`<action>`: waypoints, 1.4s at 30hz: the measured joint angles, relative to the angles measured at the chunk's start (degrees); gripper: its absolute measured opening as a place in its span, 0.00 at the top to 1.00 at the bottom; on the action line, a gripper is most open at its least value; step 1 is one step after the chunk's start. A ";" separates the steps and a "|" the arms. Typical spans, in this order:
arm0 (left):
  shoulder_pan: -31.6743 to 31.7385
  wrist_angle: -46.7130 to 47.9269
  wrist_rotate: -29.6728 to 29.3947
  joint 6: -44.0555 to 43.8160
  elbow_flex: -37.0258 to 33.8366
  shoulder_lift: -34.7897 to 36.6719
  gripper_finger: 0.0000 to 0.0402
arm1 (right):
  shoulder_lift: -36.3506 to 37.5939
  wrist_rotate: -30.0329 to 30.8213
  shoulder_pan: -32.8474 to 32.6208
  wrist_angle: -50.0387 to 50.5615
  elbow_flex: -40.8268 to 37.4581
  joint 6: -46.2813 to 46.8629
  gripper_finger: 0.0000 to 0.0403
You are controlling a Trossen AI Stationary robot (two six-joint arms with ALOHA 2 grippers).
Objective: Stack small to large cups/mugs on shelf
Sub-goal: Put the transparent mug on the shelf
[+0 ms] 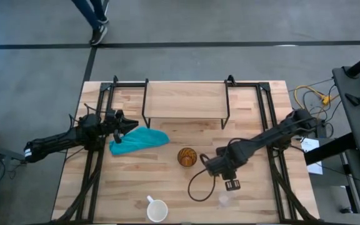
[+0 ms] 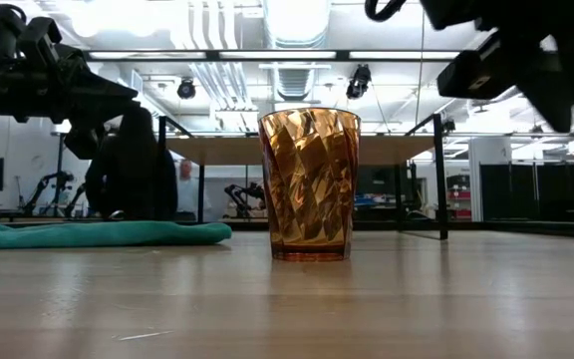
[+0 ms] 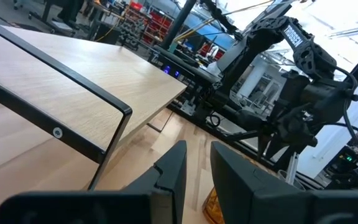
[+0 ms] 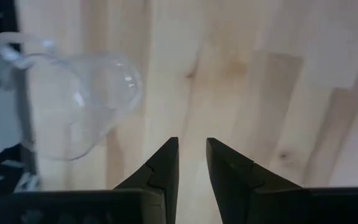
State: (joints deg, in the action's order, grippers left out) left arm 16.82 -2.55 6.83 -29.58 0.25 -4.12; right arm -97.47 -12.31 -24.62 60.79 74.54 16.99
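The amber-brown textured cup [image 1: 187, 156] [image 2: 309, 184] stands upright on its base at the table's middle. The white mug [image 1: 157, 210] stands near the front edge. The small clear glass cup [image 4: 73, 106] [image 1: 224, 201] sits on the table just nearside of my right gripper. The shelf [image 1: 186, 106] stands at the far middle with nothing on its board. My right gripper [image 1: 232, 184] [image 4: 192, 149] points down above bare table, fingers nearly together and empty. My left gripper [image 1: 129, 125] [image 3: 194, 155] hovers over the teal cloth [image 1: 139, 140], fingers nearly together and empty.
Black frame rails [image 1: 95, 162] run along both table sides. A black cable [image 1: 199, 184] loops in the air beside my right gripper. A person's leg [image 1: 95, 25] shows beyond the far edge. Bare wood lies between the amber cup and the shelf.
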 joint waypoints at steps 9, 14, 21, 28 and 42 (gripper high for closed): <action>0.04 0.03 0.00 0.00 0.00 0.04 0.85 | 1.75 -3.00 -7.25 -1.79 0.00 3.34 0.81; 0.04 0.02 0.01 0.00 0.00 0.02 0.85 | 1.75 -0.59 -11.16 -6.01 0.00 7.94 0.81; 0.02 0.04 0.00 0.00 0.00 0.00 0.85 | 1.65 9.60 -12.08 -6.68 0.02 13.43 0.81; 0.00 0.02 0.01 0.00 0.00 0.00 0.85 | 1.42 9.56 -12.31 -6.79 0.04 13.25 0.81; 0.00 0.04 0.00 0.00 0.00 0.02 0.85 | 0.93 8.91 -12.93 -7.11 0.04 13.16 0.81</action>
State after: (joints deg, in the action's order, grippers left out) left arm 16.82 -2.50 6.83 -29.58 0.25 -4.10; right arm -96.55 -3.40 -37.55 53.67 74.59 30.15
